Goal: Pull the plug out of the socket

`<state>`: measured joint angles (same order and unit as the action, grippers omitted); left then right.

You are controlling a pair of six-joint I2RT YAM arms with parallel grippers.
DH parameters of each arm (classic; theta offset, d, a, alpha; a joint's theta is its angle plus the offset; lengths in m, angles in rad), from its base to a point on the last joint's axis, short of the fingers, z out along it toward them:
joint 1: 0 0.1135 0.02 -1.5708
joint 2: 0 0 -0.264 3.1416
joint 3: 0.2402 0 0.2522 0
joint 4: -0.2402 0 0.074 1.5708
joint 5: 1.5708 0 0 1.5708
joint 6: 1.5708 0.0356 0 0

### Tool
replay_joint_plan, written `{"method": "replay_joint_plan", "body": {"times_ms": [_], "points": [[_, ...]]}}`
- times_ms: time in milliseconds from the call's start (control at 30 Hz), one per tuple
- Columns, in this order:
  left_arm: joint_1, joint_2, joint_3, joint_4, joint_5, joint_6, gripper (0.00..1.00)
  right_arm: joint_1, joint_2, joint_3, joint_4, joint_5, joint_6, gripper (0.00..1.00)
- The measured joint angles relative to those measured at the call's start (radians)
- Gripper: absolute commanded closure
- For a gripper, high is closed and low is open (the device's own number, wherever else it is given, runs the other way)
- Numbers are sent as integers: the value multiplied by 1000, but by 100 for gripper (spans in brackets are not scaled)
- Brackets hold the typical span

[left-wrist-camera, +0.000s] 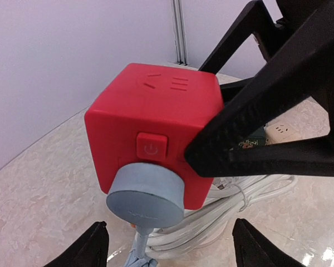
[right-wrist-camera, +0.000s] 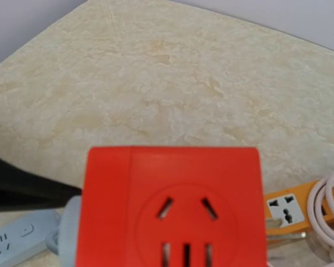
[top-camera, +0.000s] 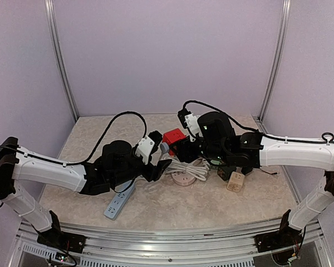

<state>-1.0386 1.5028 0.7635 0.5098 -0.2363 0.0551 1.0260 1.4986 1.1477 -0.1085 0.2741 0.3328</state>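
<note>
Nearest my bases, a pale blue power strip lies flat on the table. Beyond it, my left gripper has its 2 fingertips spread wide, 1 on each side of the grey-blue plug, with a gap on both sides. The plug sits flush in 1 face of the red cube socket, held up off the tabletop. Farther on, my right gripper is clamped on that socket, over a coiled white cable.
</note>
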Motion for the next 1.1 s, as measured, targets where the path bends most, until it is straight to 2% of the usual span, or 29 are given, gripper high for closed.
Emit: {"method": "replay_joint_plan", "body": {"times_ms": [333, 600, 967, 1100], "points": [[-1, 15, 5, 23, -64, 51, 35, 0, 0, 0, 0, -6, 0, 100], [19, 14, 6, 37, -56, 85, 35, 0, -1, 0, 0, -20, 0, 100], [42, 5, 17, 39, 7, 111, 46, 0, -3, 0, 0, -29, -1, 100], [44, 5, 18, 38, 23, 113, 53, 0, -3, 0, 0, -29, -2, 100]]}}
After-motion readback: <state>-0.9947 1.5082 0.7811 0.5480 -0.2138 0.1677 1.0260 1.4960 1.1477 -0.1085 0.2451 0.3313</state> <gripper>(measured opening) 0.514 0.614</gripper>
